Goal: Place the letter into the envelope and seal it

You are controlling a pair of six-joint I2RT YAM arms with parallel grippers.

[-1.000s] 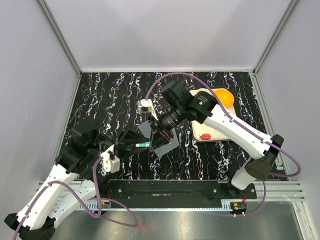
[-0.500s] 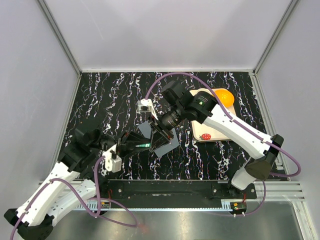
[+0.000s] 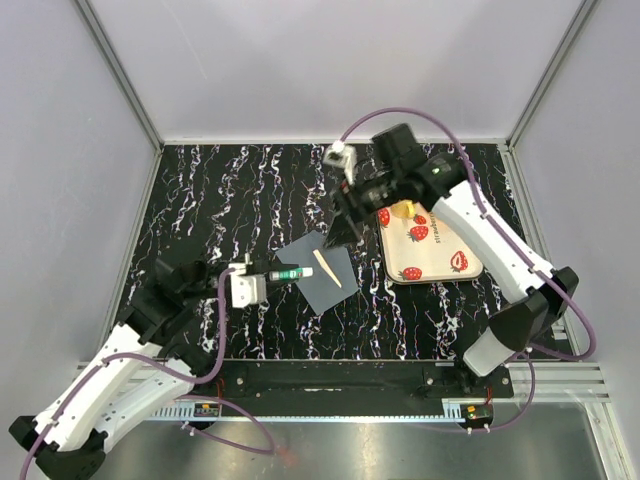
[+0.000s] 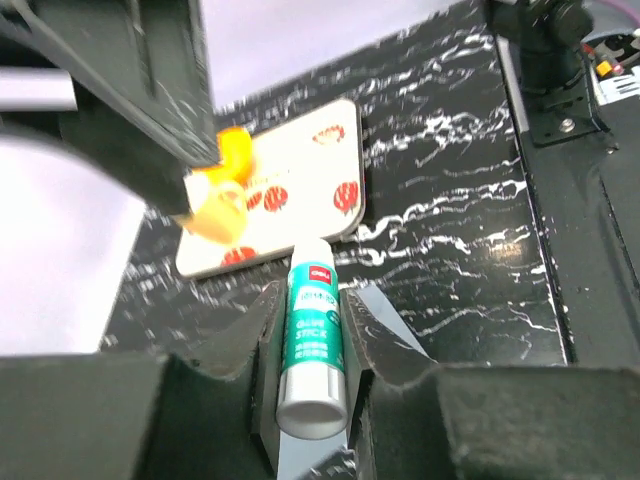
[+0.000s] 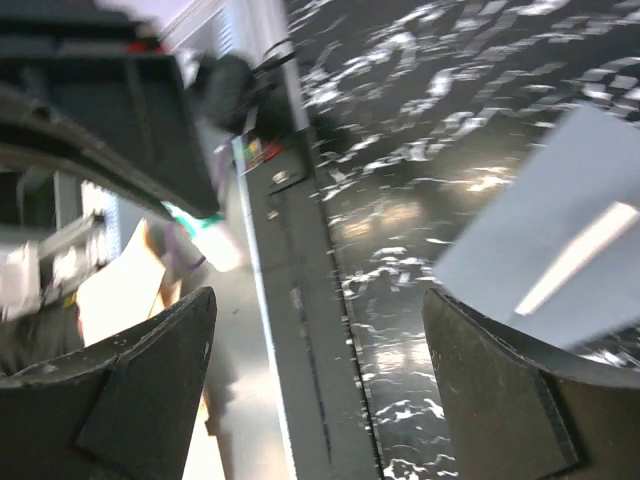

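Nearest the arm bases, the left tool point(image 4: 312, 338) was closed on a green-and-white glue stick point(image 3: 290, 272), held lengthwise between its fingers with the tip pointing over the near-left edge of the flat dark slate-grey paper envelope point(image 3: 318, 287). The envelope lay on the black marbled bench point(image 3: 220, 200), held down by nothing. A thin tan sliver point(image 3: 328, 270) crossed its upper face. This was probably the exposed edge of the tan paper letter, with the rest tucked inside, though the view was too small to be sure.

Beyond it, the right tool point(image 5: 318, 308) hung with its fingers spread wide and nothing between them, lifted away toward the cream strawberry-printed tray point(image 3: 437, 253).

The main risk lay in the gluing. With no tool pinning the envelope, a dragging glue stick could push the light paper across the bench or rumple the flap. Glue smeared on the showing sliver could bond the letter to the flap. A shallow side grip could also let the stick pivot under pressure.
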